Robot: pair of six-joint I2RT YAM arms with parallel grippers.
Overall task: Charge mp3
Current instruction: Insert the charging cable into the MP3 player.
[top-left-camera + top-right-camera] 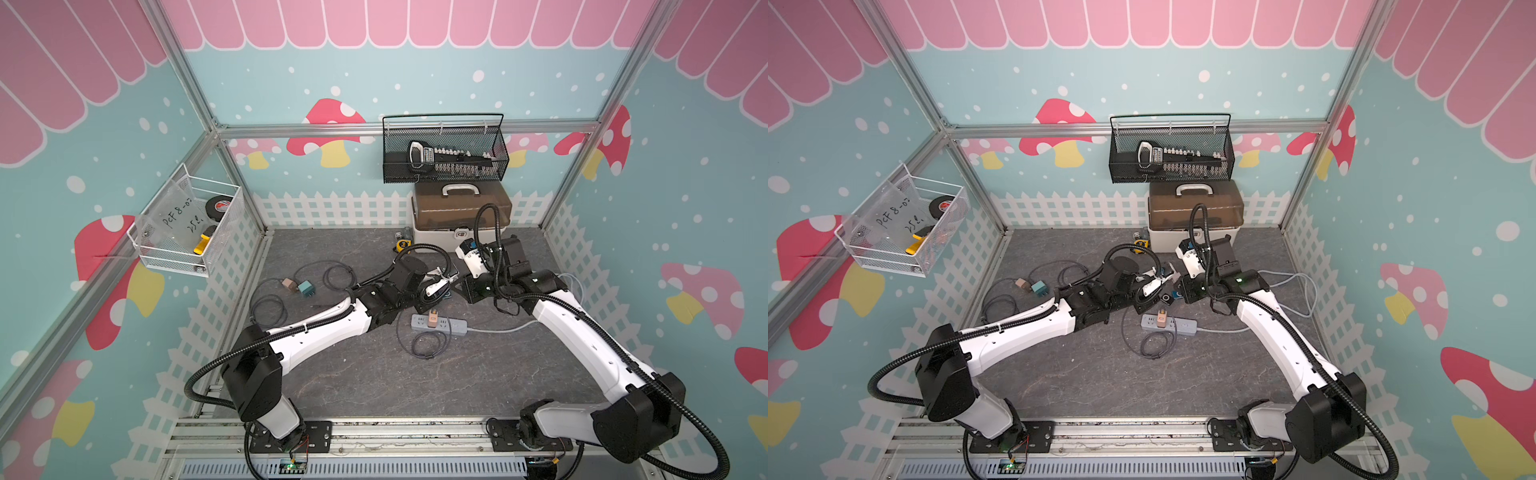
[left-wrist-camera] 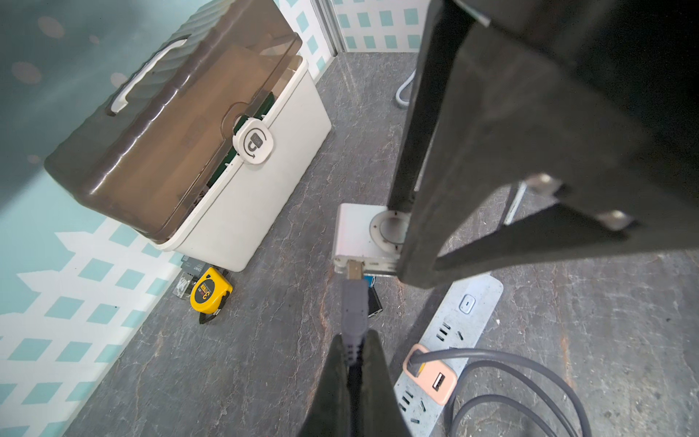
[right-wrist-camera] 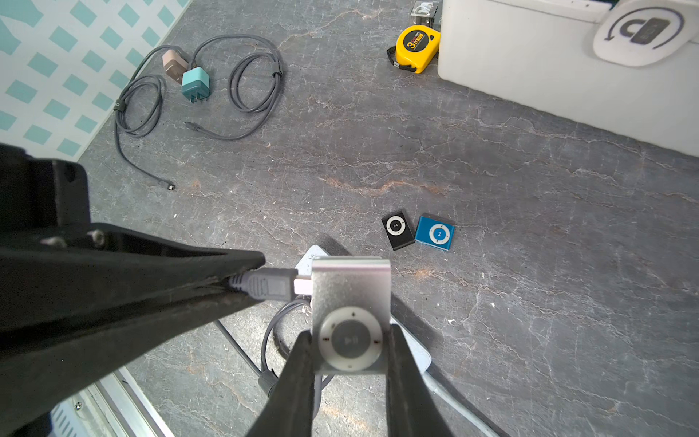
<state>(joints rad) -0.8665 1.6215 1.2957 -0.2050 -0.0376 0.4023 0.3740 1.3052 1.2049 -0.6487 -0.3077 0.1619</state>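
A silver mp3 [image 3: 350, 291] with a round control wheel hangs above the table, and my right gripper [image 3: 350, 333] is shut on its two sides. My left gripper [image 2: 355, 340] is shut on the grey plug [image 2: 354, 302] of a charging cable. The plug's metal tip sits at the port in the edge of the mp3 [image 2: 355, 234], with part of the metal still showing. That cable runs back to a pink adapter [image 2: 431, 378] plugged into the grey power strip [image 2: 454, 333]. In both top views the two arms meet above the power strip [image 1: 453, 328].
A black player [image 3: 397, 229] and a blue player [image 3: 435, 232] lie on the table under the grippers. A yellow tape measure [image 3: 418, 47] lies beside the white box with a brown lid [image 2: 189, 151]. Spare chargers [image 3: 194, 85] with coiled cables lie on the left side.
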